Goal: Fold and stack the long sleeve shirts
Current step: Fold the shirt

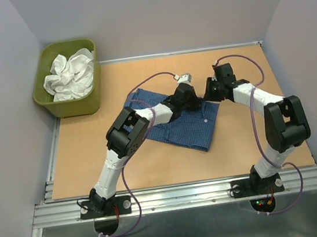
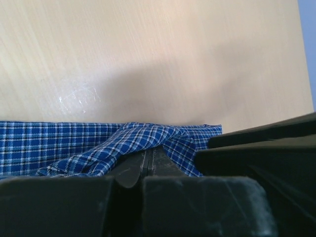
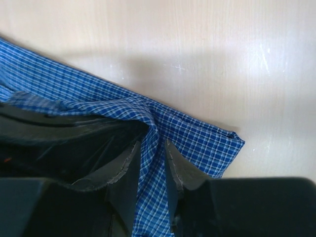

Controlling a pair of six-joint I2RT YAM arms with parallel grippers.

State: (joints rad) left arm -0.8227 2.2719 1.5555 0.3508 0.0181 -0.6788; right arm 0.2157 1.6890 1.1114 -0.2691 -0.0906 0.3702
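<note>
Upper left, the white garment [image 1: 71,74] sits in the tub [image 1: 48,101]. At centre the blue checked shirt [image 1: 186,131] lies flat. The left gripper [image 2: 148,159] pinches its upper edge, and the right gripper [image 3: 153,148] is still part open at its upper right corner.

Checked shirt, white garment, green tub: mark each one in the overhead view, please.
checked shirt [image 1: 190,130]: top external view, flat panel nearest the arm bases.
white garment [image 1: 72,74]: top external view, middle of the crumpled heap.
green tub [image 1: 75,108]: top external view, near outer wall.
</note>
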